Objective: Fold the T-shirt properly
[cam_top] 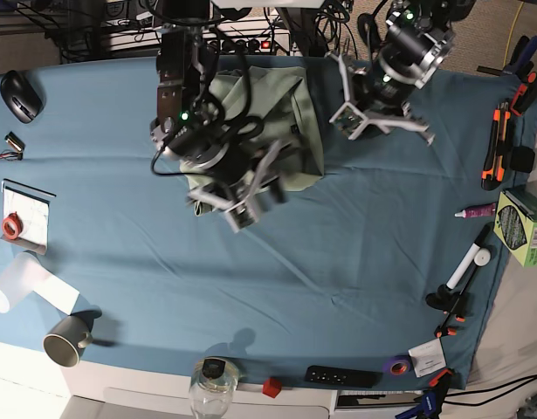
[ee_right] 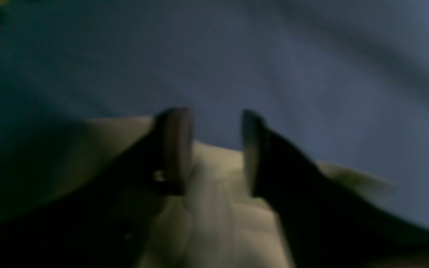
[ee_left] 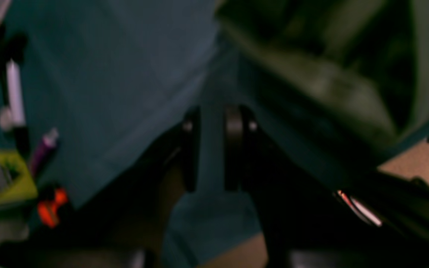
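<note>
Fingers point(ee_right: 214, 149) of right arm spread, empty, high over T-shirt point(ee_right: 214, 223); left fingers point(ee_left: 214, 149) narrowly parted, grip unclear.

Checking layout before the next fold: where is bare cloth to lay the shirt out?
The widest bare stretch of table cloth lies between the T-shirt, the marker and the remote. The cloth between the mouse and the shirt is also bare. The right edge is crowded with tools.
</note>
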You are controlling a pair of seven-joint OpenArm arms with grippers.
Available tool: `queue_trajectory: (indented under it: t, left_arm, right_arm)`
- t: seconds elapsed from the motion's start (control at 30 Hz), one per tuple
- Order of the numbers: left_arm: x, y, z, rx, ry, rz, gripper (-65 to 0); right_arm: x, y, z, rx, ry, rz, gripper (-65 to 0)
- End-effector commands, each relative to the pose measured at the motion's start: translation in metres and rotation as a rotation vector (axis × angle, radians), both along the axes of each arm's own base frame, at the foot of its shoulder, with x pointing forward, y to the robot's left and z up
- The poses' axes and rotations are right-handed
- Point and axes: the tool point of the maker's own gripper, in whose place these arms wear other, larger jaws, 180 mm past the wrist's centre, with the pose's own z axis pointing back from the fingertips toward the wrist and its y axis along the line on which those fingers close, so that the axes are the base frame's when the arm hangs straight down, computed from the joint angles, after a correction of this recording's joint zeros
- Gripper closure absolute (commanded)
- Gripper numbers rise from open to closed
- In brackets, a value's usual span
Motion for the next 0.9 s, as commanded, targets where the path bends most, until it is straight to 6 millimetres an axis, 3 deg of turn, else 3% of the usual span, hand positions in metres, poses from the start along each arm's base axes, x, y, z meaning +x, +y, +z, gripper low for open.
queue_trajectory:
  t: [0.0, 0.17, 0.27, 0.33, 0.43, 0.6, 0.87]
  left_arm:
    - [-0.002, 0.003, 0.005, -0.007, -0.013, 0.009, -12.1]
    - [-0.018, 0.023, -0.008, 0.024, 0.050, 0.074, -12.2]
    - [-0.026, 0.031, -0.013, 0.030, 0.074, 0.109, -15.9]
    - [-0.030, 0.032, -0.015, 0.031, 0.089, 0.110, -20.6]
    - [-0.033, 0.033, -0.017, 0.024, 0.096, 0.131, -24.6]
    - [-0.035, 0.029, -0.017, 0.007, 0.102, 0.139, -24.5]
    - [-0.035, 0.026, -0.017, -0.006, 0.103, 0.147, -24.5]
  right_arm:
    - [0.016, -0.014, 0.019, 0.012, -0.076, -0.051, -30.9]
    - [0.034, -0.104, 0.022, -0.018, -0.088, -0.277, -33.3]
    - [0.030, -0.142, 0.016, 0.076, -0.040, -0.362, -33.3]
    - [0.024, -0.155, 0.005, 0.166, 0.021, -0.367, -33.3]
    - [0.015, -0.159, -0.017, 0.299, 0.130, -0.323, -33.3]
    - [0.004, -0.145, -0.047, 0.489, 0.302, -0.218, -33.3]
    - [0.008, -0.124, -0.031, 0.654, 0.299, -0.101, -33.3]
